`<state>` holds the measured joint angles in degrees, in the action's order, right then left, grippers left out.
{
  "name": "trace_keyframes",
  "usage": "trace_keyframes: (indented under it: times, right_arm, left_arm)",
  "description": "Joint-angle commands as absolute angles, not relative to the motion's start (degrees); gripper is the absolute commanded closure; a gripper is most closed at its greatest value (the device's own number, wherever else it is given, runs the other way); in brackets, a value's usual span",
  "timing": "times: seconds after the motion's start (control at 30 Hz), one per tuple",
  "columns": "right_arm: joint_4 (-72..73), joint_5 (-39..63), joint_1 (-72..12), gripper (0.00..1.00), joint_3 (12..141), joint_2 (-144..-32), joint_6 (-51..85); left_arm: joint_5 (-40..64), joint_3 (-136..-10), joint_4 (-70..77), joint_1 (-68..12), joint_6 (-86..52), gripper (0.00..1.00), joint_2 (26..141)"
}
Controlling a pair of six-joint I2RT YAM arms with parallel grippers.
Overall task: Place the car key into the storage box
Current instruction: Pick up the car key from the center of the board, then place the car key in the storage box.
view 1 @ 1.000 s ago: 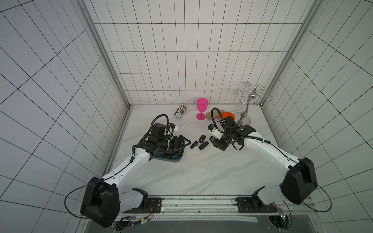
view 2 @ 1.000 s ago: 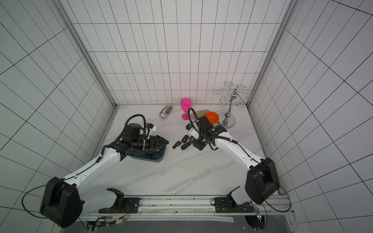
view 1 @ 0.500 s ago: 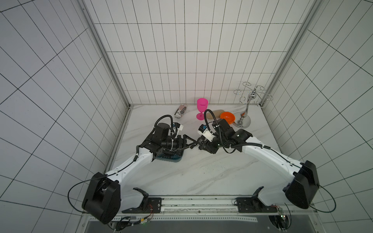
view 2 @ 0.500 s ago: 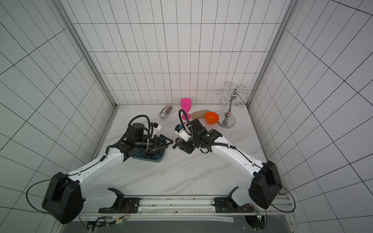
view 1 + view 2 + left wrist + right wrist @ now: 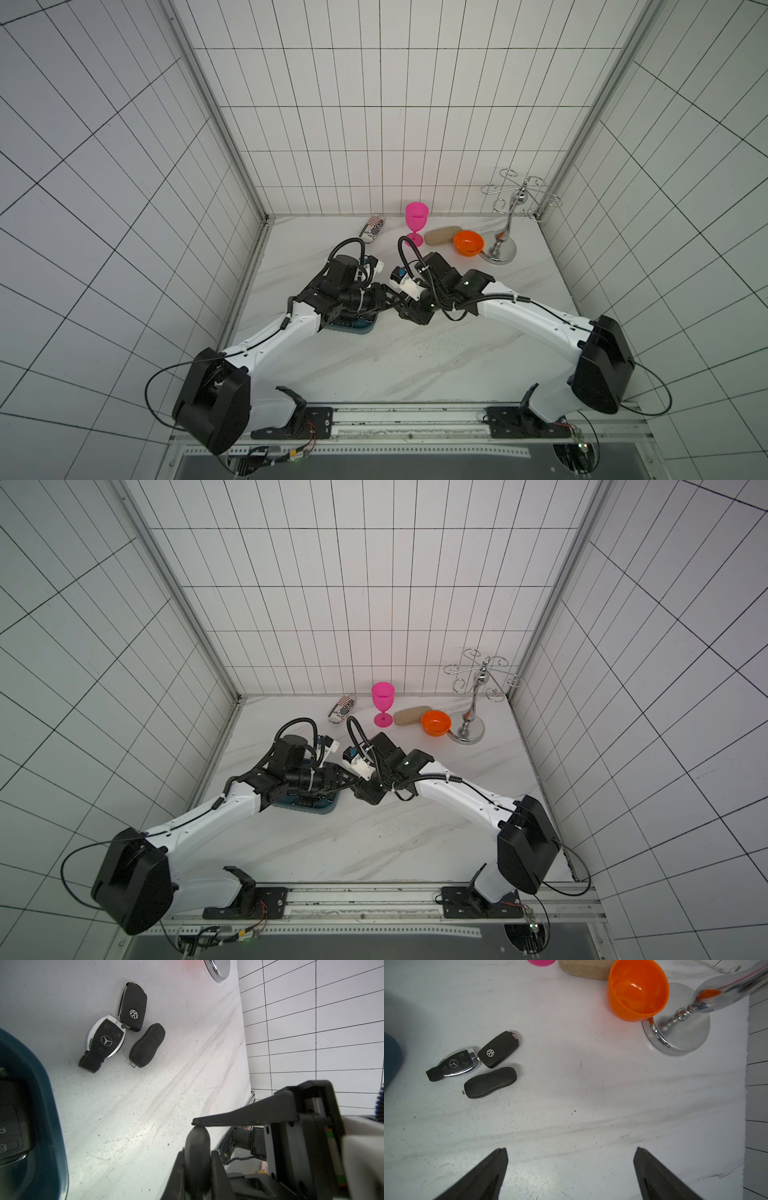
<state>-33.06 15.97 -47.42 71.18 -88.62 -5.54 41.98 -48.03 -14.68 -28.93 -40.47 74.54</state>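
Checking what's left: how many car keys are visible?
More than 4: chrome-edged Mercedes key, black VW key, plain black fob on the white table; several more keys in the teal plastic tub. Left jaws may hold another.

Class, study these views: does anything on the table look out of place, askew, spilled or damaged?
Nothing is spilled or broken. Three fobs lie loose on the table outside the storage box: the Mercedes key and VW key touching at an angle, the plain black key beside them. Several more fobs already lie inside the box.
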Motion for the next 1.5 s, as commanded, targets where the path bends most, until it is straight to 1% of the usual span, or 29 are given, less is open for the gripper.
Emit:
trace_keyframes:
  times: [0.0,0.13,0.23,0.27,0.33,0.37,0.4,0.47,0.53,0.6,0.7,0.77,0.8,0.87,0.9,0.97,1.03,1.07,1.23,1.33,1.47]
  right_arm:
    - [-30.38,16.47,-48.64,1.00,74.58,-89.63,-3.91]
    - [-29.47,16.38,-49.17,1.00,75.01,-90.52,-3.36]
    - [-29.46,15.91,-49.22,1.00,75.15,-90.62,-3.25]
    - [-29.45,15.05,-49.20,0.98,75.15,-90.64,-3.03]
    - [-29.64,12.68,-49.26,0.80,75.07,-90.36,-2.29]
    - [-29.33,11.94,-49.37,0.69,74.32,-89.59,-2.67]
    - [-28.58,11.62,-49.46,0.55,73.23,-88.54,-3.13]
    - [-26.44,10.52,-49.47,0.03,70.66,-85.85,-3.27]
    - [-25.46,8.45,-49.24,0.01,68.80,-83.34,-3.25]
    - [-25.43,3.54,-48.58,0.01,67.18,-80.79,-3.12]
    - [-25.32,-7.26,-45.83,0.01,63.03,-76.23,-0.19]
    - [-27.04,-17.38,-42.48,0.01,60.72,-73.58,6.62]
    - [-28.69,-19.05,-40.53,0.02,60.18,-72.78,9.00]
    - [-31.81,-16.82,-36.07,0.01,58.86,-71.36,9.75]
    - [-32.75,-17.34,-34.96,0.01,58.33,-71.12,10.01]
    - [-35.01,-19.14,-33.65,0.01,57.67,-71.24,10.61]
    - [-36.59,-18.93,-32.92,0.01,57.65,-72.07,11.53]
    - [-37.10,-18.44,-32.72,0.01,57.56,-72.53,11.97]
    - [-36.60,-14.56,-32.66,0.01,57.90,-76.53,12.45]
    - [-35.37,-9.16,-32.63,0.01,59.10,-80.02,10.90]
    - [-37.19,-8.63,-32.61,0.01,64.36,-86.11,13.08]
  left_arm:
    - [40.47,-49.24,-16.46,-29.54,-38.52,0.71,75.06]
    - [40.39,-48.64,-16.46,-29.87,-38.52,0.88,75.06]
    - [40.34,-48.43,-16.45,-29.89,-38.46,0.94,74.72]
    - [40.34,-48.51,-16.35,-29.97,-38.38,0.96,74.58]
    - [40.09,-48.60,-16.42,-29.97,-38.25,0.97,74.24]
    - [39.68,-48.77,-16.72,-29.97,-38.05,0.97,74.05]
    - [39.25,-49.01,-17.07,-29.97,-37.74,0.98,74.08]
    - [38.45,-49.60,-18.08,-29.94,-37.06,0.98,74.08]
    - [37.36,-50.38,-19.59,-29.77,-36.19,1.00,74.35]
    - [35.73,-51.05,-21.27,-29.34,-35.35,1.00,74.44]
    - [30.19,-52.96,-26.50,-27.95,-32.78,0.98,74.36]
    - [24.30,-55.18,-32.46,-26.02,-30.55,0.98,74.36]
    - [22.03,-55.76,-34.50,-24.98,-30.10,0.98,74.16]
    - [18.11,-55.95,-37.61,-21.90,-29.27,0.97,73.54]
    - [16.44,-55.90,-38.72,-20.44,-28.48,0.96,73.32]
    - [10.91,-56.24,-42.06,-17.67,-28.36,0.95,73.21]
    - [8.93,-56.16,-42.86,-15.73,-28.54,0.95,73.26]
    - [5.69,-56.29,-43.54,-15.47,-29.01,0.95,73.51]
    - [-2.46,-56.51,-45.41,-14.36,-30.49,0.97,76.07]
    - [-5.85,-56.89,-47.37,-14.15,-31.52,1.00,78.19]
    - [-9.53,-56.64,-47.78,-14.15,-32.97,1.00,79.54]
